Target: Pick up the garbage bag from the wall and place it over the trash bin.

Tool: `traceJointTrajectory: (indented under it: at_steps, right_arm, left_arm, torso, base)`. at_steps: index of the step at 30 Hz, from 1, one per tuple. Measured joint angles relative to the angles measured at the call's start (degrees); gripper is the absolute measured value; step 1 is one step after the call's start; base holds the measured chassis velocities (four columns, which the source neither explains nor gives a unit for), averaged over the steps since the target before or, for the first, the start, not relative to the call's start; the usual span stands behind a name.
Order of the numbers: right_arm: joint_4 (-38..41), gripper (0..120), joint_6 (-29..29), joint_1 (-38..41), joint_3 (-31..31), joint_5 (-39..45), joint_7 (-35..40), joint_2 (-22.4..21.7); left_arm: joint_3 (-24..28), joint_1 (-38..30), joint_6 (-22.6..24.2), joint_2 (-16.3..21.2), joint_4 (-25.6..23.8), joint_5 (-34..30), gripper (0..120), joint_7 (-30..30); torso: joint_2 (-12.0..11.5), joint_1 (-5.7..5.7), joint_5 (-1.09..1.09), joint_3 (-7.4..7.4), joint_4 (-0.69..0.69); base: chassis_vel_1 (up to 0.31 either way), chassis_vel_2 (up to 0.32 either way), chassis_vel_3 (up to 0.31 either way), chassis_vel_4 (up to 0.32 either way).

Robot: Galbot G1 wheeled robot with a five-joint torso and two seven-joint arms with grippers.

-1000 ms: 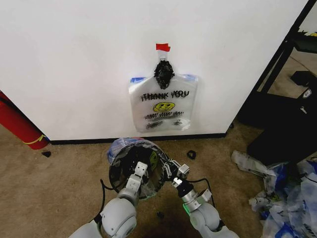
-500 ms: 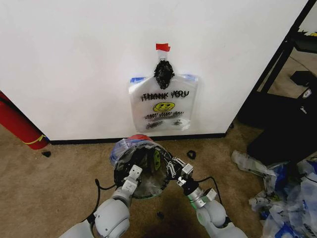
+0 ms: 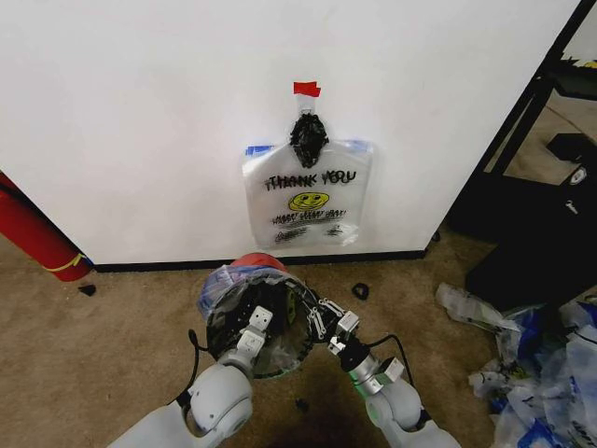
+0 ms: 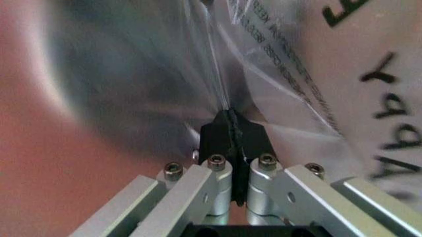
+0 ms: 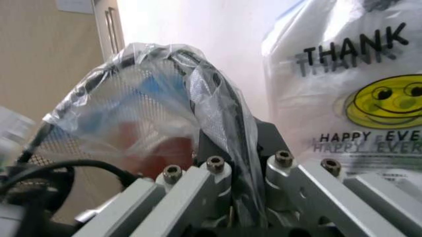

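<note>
The white wall (image 3: 140, 121) stands well beyond both sets of fingers, and the garbage bag (image 3: 306, 201) hangs flat on it, up and away from them and untouched. Its "THANK YOU" print and yellow smiley face outward. It hangs from its gathered top, so its body drops straight and its handles stay bunched under the hook point.

Down on the carpet floor (image 3: 93, 355), the trash bin (image 3: 280, 350) sits at the two sets of fingers. Its dark mouth is turned up toward the robot and its red base points to the wall. A second bag (image 3: 224, 280) of the same thin, blue-tinted plastic is draped over the bin's rim. It bulges outward on the far side from the fingers.

The left gripper (image 3: 259, 317) is down through the mouth, inside the bin. The left wrist view shows its fingers (image 4: 218, 140) pressed together with a fold of film clamped between the pads. The right gripper (image 3: 320, 319) is at the near-right part of the mouth. Its fingers (image 5: 267, 138) look closed on a strip of the same plastic, which runs up from between them. Judging by the two holds, the left arm is pushing the film down into the bin while the right holds it at the rim.

Above the hanging bag, farthest from the fingers, a black knotted clump (image 3: 309, 138) caps its top. A small piece of red tape (image 3: 306, 89) is stuck just over that.
</note>
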Motion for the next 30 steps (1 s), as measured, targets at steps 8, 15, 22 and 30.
traceJointTrajectory:
  at_steps: [8, 15, 22, 30]
  right_arm:
    - [0.5, 1, 0.0, -0.4, -0.7, 0.3, -0.2, 0.3]
    - [0.0, 1, 0.0, -0.4, -0.4, 0.3, -0.3, 0.3]
    - [-0.6, 1, 0.4, 0.0, 0.0, -0.8, -0.7, 0.6]
    - [-1.0, 1, 1.2, 0.3, 1.0, -2.8, -2.2, 0.3]
  left_arm:
    - [-0.1, -0.7, -1.2, 0.0, 1.6, 2.3, 0, 0.1]
    - [-0.7, 2.1, -3.2, 2.0, -3.1, 6.0, 0, 1.7]
    - [-0.2, 3.5, -2.1, 4.7, -9.0, 2.1, 0, 5.4]
    - [0.1, 2.2, 2.8, 5.5, -11.3, -6.1, 0, 6.1]
  torso:
    - [0.0, 0.00, 0.00, 0.00, 0.00]
    - [0.0, 0.00, 0.00, 0.00, 0.01]
    - [0.0, 0.00, 0.01, 0.00, 0.00]
    - [0.0, 0.00, 0.00, 0.00, 0.00]
  base:
    - [0.000, 0.000, 0.000, 0.000]
    - [0.000, 0.000, 0.000, 0.000]
    - [0.000, 0.000, 0.000, 0.000]
    - [0.000, 0.000, 0.000, 0.000]
